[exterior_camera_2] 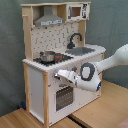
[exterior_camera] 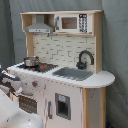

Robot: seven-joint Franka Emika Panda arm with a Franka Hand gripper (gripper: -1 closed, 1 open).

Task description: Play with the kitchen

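Whether the jaws (exterior_camera_2: 61, 75) are spread or pressed together cannot be told; they sit against the front panel of the kitchen (exterior_camera_2: 60, 55), just below the hob (exterior_camera_2: 56, 58), above the oven door (exterior_camera_2: 63, 96). A pot (exterior_camera_2: 47, 56) stands on the hob. The kitchen stands on a wooden desk (exterior_camera_2: 107, 107).

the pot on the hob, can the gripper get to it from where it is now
Probably yes. The pot sits uncovered on the hob at the counter's front, and the gripper is just below the counter edge at the kitchen front; nothing stands between them.
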